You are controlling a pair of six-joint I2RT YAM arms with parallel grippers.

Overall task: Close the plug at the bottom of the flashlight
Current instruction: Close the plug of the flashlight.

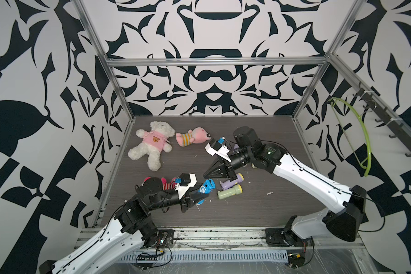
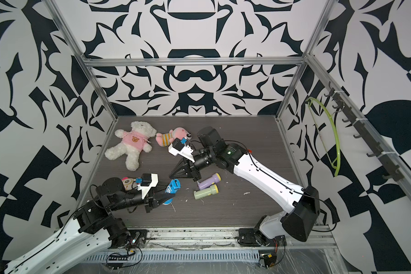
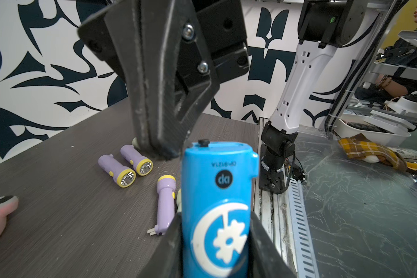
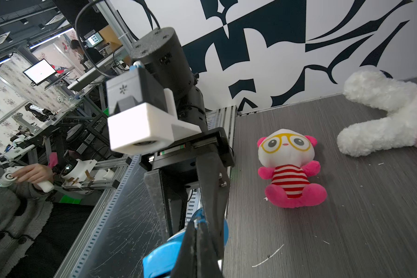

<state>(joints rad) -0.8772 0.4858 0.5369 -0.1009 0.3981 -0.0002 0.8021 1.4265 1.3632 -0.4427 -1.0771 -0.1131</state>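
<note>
left wrist view: left claw [image 3: 216, 243] grasped the blue flashlight [image 3: 218, 192] by its body, plug end outward, over the surface [image 3: 70, 216]; right claw [image 3: 165, 150], clenched on nothing, stood just beside the flashlight's plug end.

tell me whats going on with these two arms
The left gripper holds a blue flashlight, its bottom end pointed toward the right gripper. The right gripper is shut, its tips right at that end; whether they touch it is unclear. More flashlights and plush toys lie on the table.
</note>
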